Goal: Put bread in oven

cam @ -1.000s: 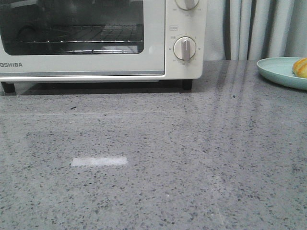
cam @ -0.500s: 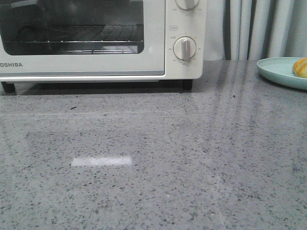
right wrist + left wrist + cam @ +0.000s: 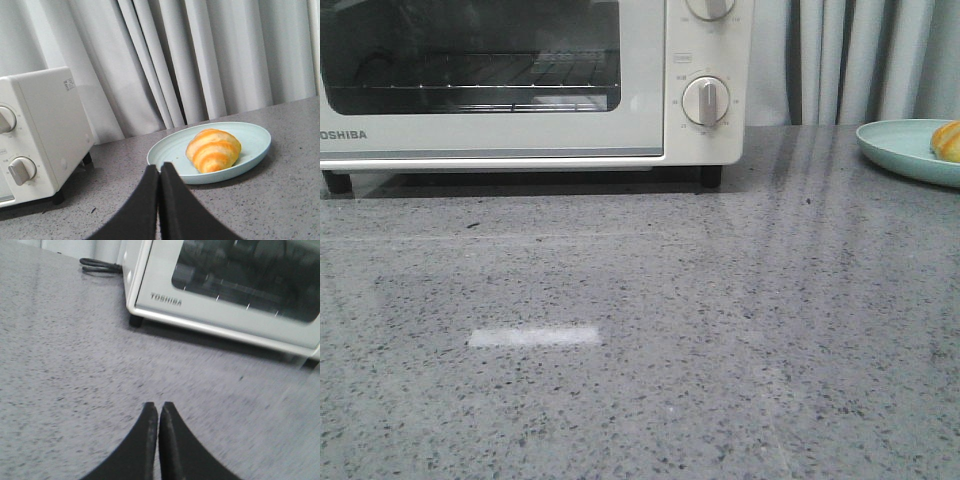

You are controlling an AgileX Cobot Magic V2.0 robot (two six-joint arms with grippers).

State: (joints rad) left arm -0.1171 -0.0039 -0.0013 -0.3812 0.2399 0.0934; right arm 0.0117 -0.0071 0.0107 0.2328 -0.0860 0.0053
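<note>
Ovens: one, cream-white oven
Dial knobs: two on its panel; lower knob, upper knob
Bread: one bread
Plates: one pale green plate
Grippers: two; left gripper; right gripper

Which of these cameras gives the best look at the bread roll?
The right wrist view: the whole bread lies clear on its pale plate, stripes visible. The front view catches only a sliver of it at the right edge. The left wrist view shows none of it.
</note>
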